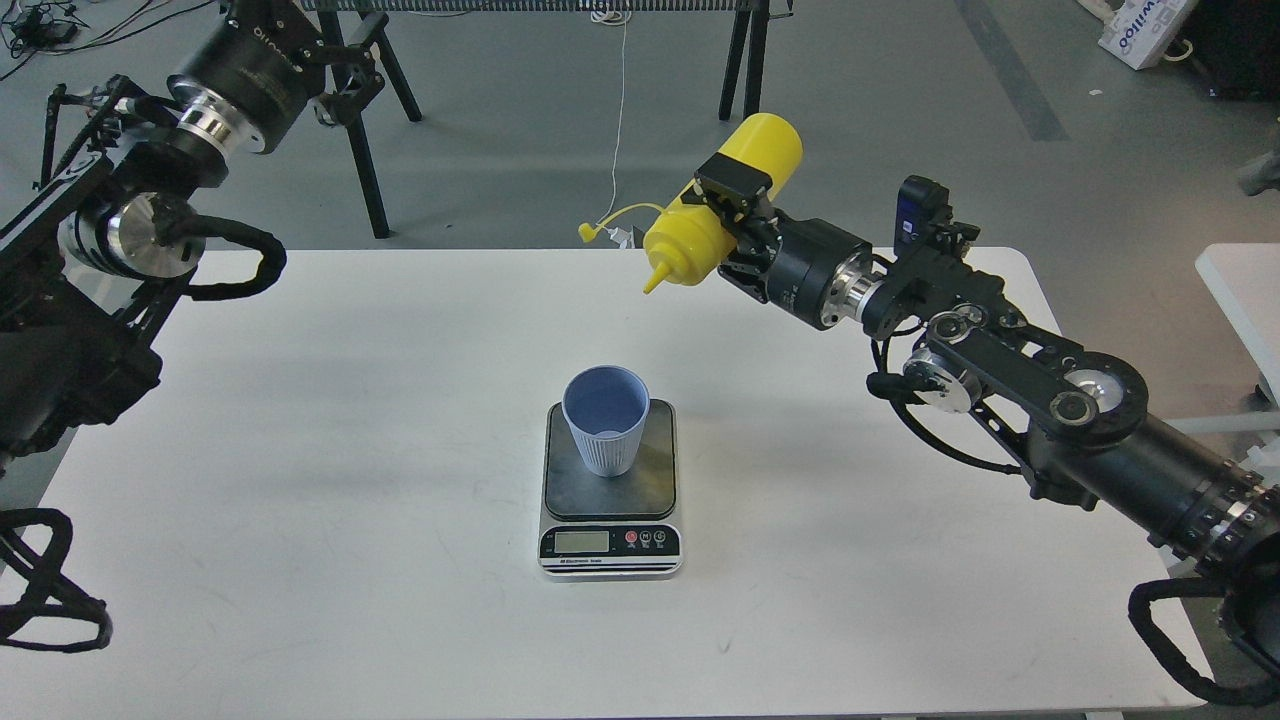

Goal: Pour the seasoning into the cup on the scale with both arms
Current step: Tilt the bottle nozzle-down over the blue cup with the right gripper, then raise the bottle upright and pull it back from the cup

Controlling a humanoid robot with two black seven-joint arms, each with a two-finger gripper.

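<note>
The pale blue ribbed cup (pixel 606 417) stands upright on the dark platform of the scale (pixel 609 540) at the table's middle. My right gripper (pixel 733 212) is shut on the yellow seasoning bottle (pixel 718 218) and holds it in the air, tilted nozzle-down to the left, above and behind the cup. Its nozzle tip is up and to the right of the cup's mouth. The tethered cap (pixel 590 232) hangs off to the left. My left gripper (pixel 355 62) is raised at the far upper left, beyond the table; its fingers look spread and empty.
The white table (pixel 300 450) carries only the scale and cup. Black trestle legs (pixel 745 110) and a white cable stand on the floor behind the table. A second white table edge (pixel 1240 290) shows at the right.
</note>
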